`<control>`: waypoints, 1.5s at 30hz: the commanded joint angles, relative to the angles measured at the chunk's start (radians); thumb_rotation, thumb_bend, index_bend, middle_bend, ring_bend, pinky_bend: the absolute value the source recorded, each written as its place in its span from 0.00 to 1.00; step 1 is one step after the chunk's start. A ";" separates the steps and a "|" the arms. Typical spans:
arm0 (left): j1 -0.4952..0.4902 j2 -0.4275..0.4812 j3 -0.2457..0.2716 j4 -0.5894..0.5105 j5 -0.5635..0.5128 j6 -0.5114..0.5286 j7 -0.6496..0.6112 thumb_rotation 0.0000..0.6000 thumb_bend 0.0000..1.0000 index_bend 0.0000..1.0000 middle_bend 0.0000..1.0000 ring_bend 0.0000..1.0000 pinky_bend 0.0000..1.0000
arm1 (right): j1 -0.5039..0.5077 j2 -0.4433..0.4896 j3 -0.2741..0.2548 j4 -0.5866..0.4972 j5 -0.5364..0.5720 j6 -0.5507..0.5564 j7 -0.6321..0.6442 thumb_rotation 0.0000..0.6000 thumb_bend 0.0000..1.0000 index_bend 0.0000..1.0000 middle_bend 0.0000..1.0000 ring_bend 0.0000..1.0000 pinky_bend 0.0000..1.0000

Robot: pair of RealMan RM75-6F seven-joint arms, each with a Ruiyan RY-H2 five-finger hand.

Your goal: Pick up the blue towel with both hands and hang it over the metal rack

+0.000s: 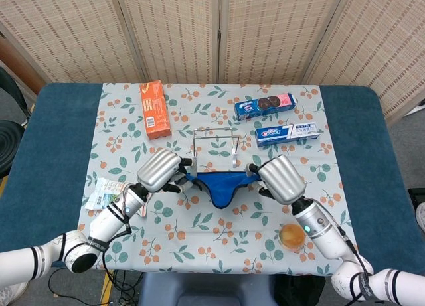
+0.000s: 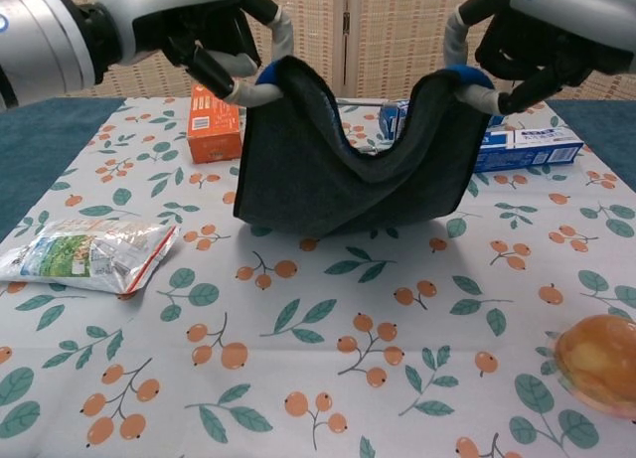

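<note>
The blue towel (image 1: 222, 185) (image 2: 348, 165) hangs sagging between my two hands with its dark grey underside facing the chest view. My left hand (image 1: 161, 171) (image 2: 194, 21) grips its left corner and my right hand (image 1: 281, 178) (image 2: 542, 26) grips its right corner. The metal rack (image 1: 216, 145) stands on the cloth just beyond the towel; in the chest view the towel hides most of it.
An orange box (image 1: 155, 109) (image 2: 215, 130) stands at the back left. A cookie pack (image 1: 265, 105) and a toothpaste box (image 1: 293, 133) (image 2: 527, 148) lie at the back right. A snack bag (image 2: 84, 254) lies at the left, a round bread bun near the front right.
</note>
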 commanded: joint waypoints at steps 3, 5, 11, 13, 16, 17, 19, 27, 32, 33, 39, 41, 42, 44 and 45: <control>-0.059 -0.015 -0.061 0.016 -0.112 -0.045 0.056 1.00 0.38 0.62 1.00 0.94 1.00 | 0.026 0.005 0.040 0.008 0.059 -0.012 -0.011 1.00 0.45 0.68 0.90 0.88 0.96; -0.080 -0.022 -0.077 0.029 -0.155 -0.057 0.084 1.00 0.39 0.62 1.00 0.94 1.00 | 0.039 0.006 0.060 0.017 0.087 -0.019 -0.022 1.00 0.45 0.68 0.90 0.88 0.96; -0.133 -0.043 -0.111 0.066 -0.294 -0.073 0.163 1.00 0.39 0.63 1.00 0.94 1.00 | 0.082 0.003 0.105 0.059 0.162 -0.040 -0.075 1.00 0.45 0.68 0.90 0.88 0.96; -0.145 -0.054 -0.118 0.082 -0.332 -0.064 0.185 1.00 0.39 0.63 1.00 0.94 1.00 | 0.096 0.000 0.118 0.072 0.196 -0.056 -0.077 1.00 0.45 0.68 0.90 0.88 0.96; -0.162 -0.062 -0.124 0.111 -0.389 -0.059 0.222 1.00 0.39 0.62 1.00 0.94 1.00 | 0.120 -0.012 0.138 0.105 0.244 -0.072 -0.092 1.00 0.45 0.68 0.90 0.88 0.96; -0.167 -0.063 -0.124 0.121 -0.403 -0.057 0.232 1.00 0.38 0.62 1.00 0.94 1.00 | 0.127 -0.017 0.143 0.113 0.257 -0.075 -0.095 1.00 0.45 0.68 0.90 0.88 0.96; -0.175 -0.066 -0.125 0.143 -0.433 -0.054 0.251 1.00 0.38 0.62 1.00 0.94 1.00 | 0.141 -0.029 0.151 0.130 0.287 -0.082 -0.100 1.00 0.45 0.68 0.90 0.88 0.96; -0.202 -0.083 -0.145 0.223 -0.526 -0.034 0.285 1.00 0.39 0.62 1.00 0.94 1.00 | 0.205 -0.072 0.175 0.199 0.377 -0.112 -0.138 1.00 0.45 0.68 0.90 0.88 0.96; -0.218 -0.086 -0.153 0.259 -0.572 -0.036 0.307 1.00 0.38 0.62 1.00 0.94 1.00 | 0.247 -0.097 0.190 0.241 0.429 -0.122 -0.171 1.00 0.45 0.68 0.90 0.88 0.96; -0.221 -0.087 -0.153 0.265 -0.580 -0.037 0.311 1.00 0.38 0.62 1.00 0.94 1.00 | 0.254 -0.101 0.192 0.250 0.439 -0.124 -0.177 1.00 0.45 0.68 0.90 0.88 0.96; -0.242 -0.096 -0.151 0.326 -0.613 -0.037 0.344 1.00 0.38 0.62 1.00 0.93 1.00 | 0.292 -0.131 0.192 0.300 0.482 -0.134 -0.202 1.00 0.45 0.68 0.90 0.88 0.96; -0.247 -0.099 -0.152 0.344 -0.624 -0.038 0.351 1.00 0.38 0.62 1.00 0.93 1.00 | 0.301 -0.141 0.191 0.313 0.494 -0.133 -0.207 1.00 0.45 0.68 0.90 0.88 0.96; -0.249 -0.101 -0.154 0.353 -0.633 -0.039 0.353 1.00 0.38 0.62 1.00 0.93 1.00 | 0.306 -0.147 0.192 0.320 0.502 -0.132 -0.211 1.00 0.45 0.68 0.90 0.88 0.96; -0.253 -0.104 -0.157 0.367 -0.643 -0.041 0.354 1.00 0.38 0.62 1.00 0.93 1.00 | 0.315 -0.154 0.192 0.332 0.514 -0.134 -0.216 1.00 0.45 0.68 0.90 0.88 0.96; -0.255 -0.106 -0.157 0.374 -0.647 -0.041 0.356 1.00 0.38 0.62 1.00 0.93 1.00 | 0.319 -0.157 0.191 0.337 0.521 -0.136 -0.219 1.00 0.45 0.68 0.89 0.88 0.96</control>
